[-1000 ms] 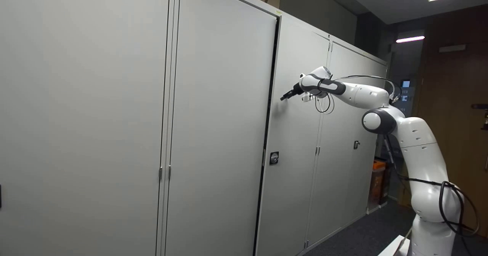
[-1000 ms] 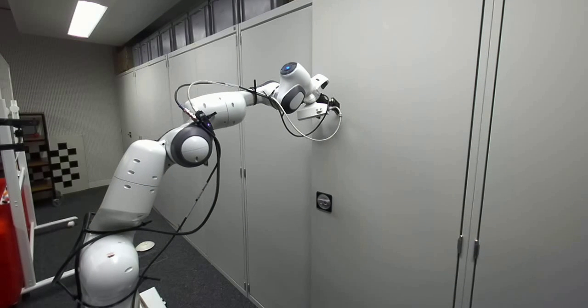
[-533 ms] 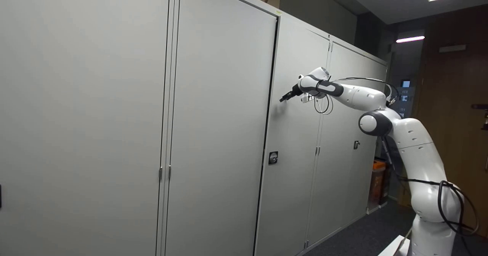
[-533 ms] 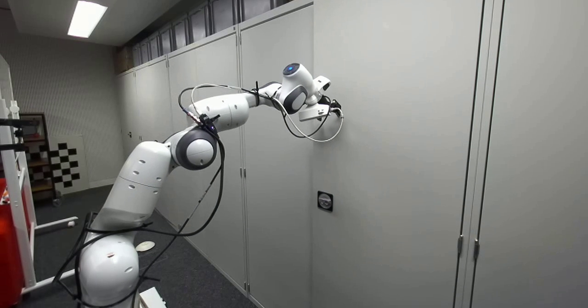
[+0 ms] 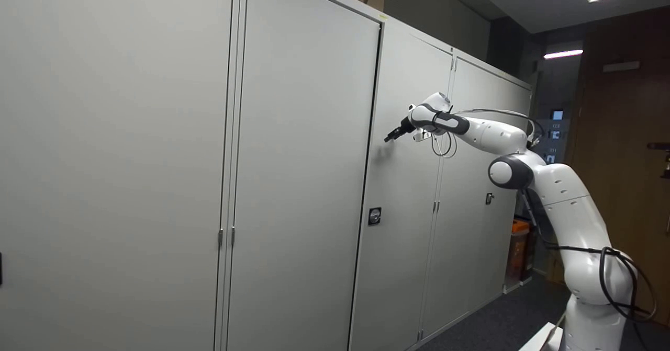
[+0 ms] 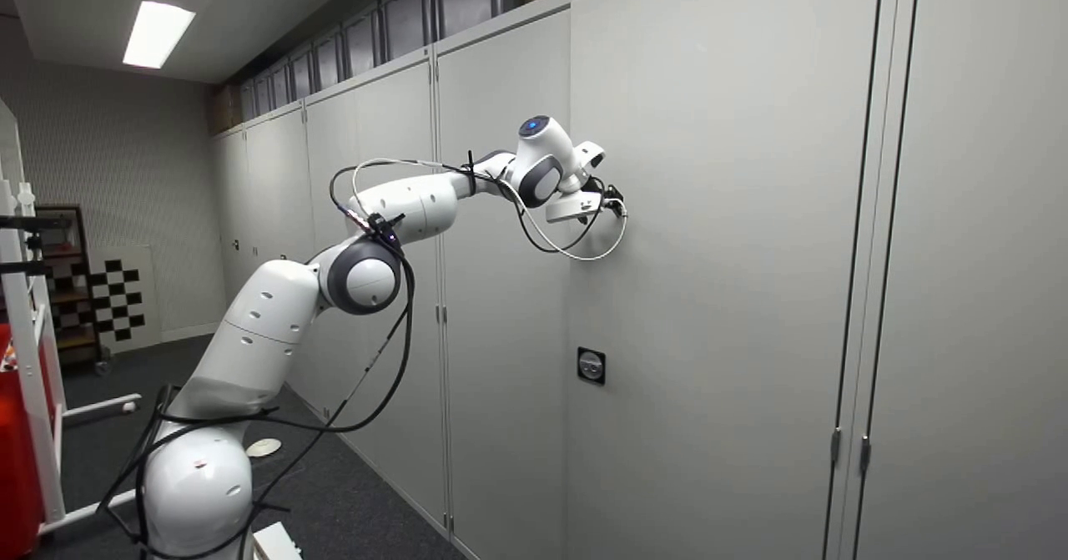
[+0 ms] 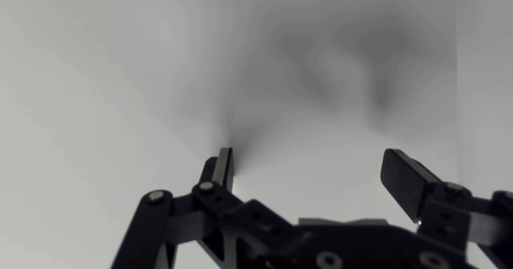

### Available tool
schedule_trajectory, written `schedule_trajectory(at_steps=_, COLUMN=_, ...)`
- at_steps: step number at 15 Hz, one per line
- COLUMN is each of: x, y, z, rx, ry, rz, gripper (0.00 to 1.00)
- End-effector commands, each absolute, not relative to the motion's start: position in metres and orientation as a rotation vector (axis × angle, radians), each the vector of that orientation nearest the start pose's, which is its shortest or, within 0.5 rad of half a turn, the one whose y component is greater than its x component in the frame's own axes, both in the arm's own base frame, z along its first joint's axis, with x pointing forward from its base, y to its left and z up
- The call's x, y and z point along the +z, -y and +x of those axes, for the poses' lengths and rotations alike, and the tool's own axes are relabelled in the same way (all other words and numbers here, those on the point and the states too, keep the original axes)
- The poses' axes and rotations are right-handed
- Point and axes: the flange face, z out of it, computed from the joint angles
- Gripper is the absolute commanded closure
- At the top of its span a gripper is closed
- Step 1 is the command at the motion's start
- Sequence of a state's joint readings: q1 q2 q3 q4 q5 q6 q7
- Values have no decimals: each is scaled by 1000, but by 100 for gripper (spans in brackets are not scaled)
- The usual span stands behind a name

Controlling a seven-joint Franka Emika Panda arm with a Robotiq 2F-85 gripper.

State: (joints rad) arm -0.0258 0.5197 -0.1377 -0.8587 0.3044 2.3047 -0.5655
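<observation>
My black gripper (image 7: 308, 156) stands open in the wrist view, its fingers (image 7: 402, 178) wide apart and nothing between them. Behind it fills the pale grey cabinet door (image 7: 120, 80), with soft shadows and a vertical edge at right. In an exterior view the gripper (image 5: 389, 138) points down at the upper part of this door (image 5: 403, 173), near its left edge. The fingertips are very close to the door; whether they touch, I cannot tell. Below is a round handle (image 5: 375, 216) in a black plate. The wrist partly hides the gripper (image 6: 616, 199) in an exterior view.
The neighbouring door (image 5: 309, 157) stands left of a thin dark gap. More cabinets (image 6: 367, 209) line the wall, with grey boxes (image 6: 409, 22) on top. A white metal frame (image 6: 37, 318) and red object (image 6: 17, 451) stand at the far left. Cables (image 6: 400, 360) hang from the arm.
The arm has reached a little further toward the cabinet, its elbow sinking. The door with the handle has swung slightly inward, and the dark gap at its edge has narrowed.
</observation>
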Motion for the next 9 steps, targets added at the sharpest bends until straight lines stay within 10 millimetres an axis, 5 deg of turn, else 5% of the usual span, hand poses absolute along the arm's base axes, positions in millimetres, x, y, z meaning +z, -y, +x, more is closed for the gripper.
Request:
schedule_trajectory(at_steps=1, x=736, y=75, z=726, rx=-1484, ry=504, rz=-2854, gripper=0)
schedule_trajectory(at_steps=9, x=735, y=84, z=726, rx=-1423, ry=488, rz=-2922, gripper=0)
